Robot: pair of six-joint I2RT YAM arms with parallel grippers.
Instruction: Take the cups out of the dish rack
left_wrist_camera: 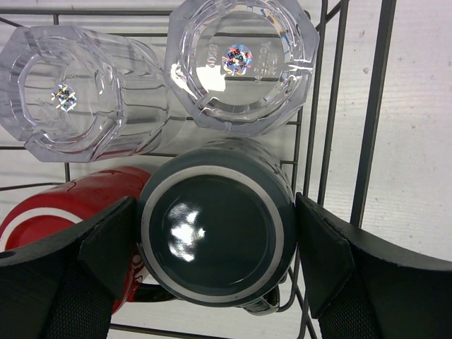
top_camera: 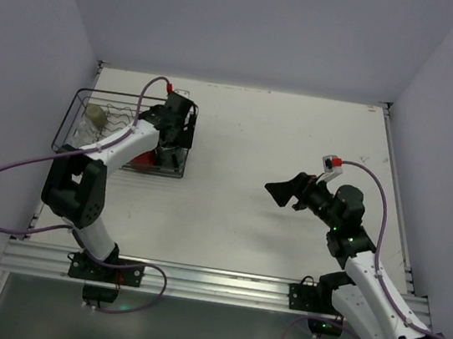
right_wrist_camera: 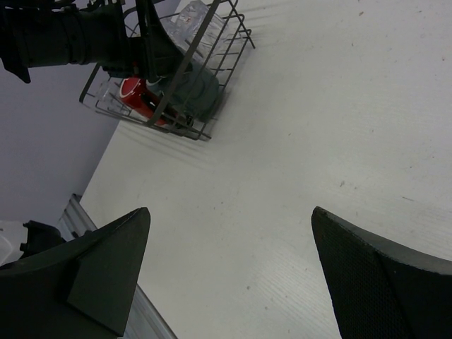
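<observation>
The dish rack [top_camera: 73,118] stands at the table's far left. My left gripper [left_wrist_camera: 215,236] reaches down into its right end, and its pads press both sides of the upside-down dark grey-green mug [left_wrist_camera: 212,275]. A red mug [left_wrist_camera: 63,205] lies right beside that mug. Behind them are two clear faceted tumblers. A small olive-grey cup [top_camera: 95,113] sits at the rack's left end. My right gripper [top_camera: 278,192] hovers open over the bare table to the right, with nothing between its fingers.
The rack's wire wall [left_wrist_camera: 374,106] runs close along the right side of my left gripper's finger. In the right wrist view the rack [right_wrist_camera: 205,134] is far off at the top left. White walls enclose the table on three sides.
</observation>
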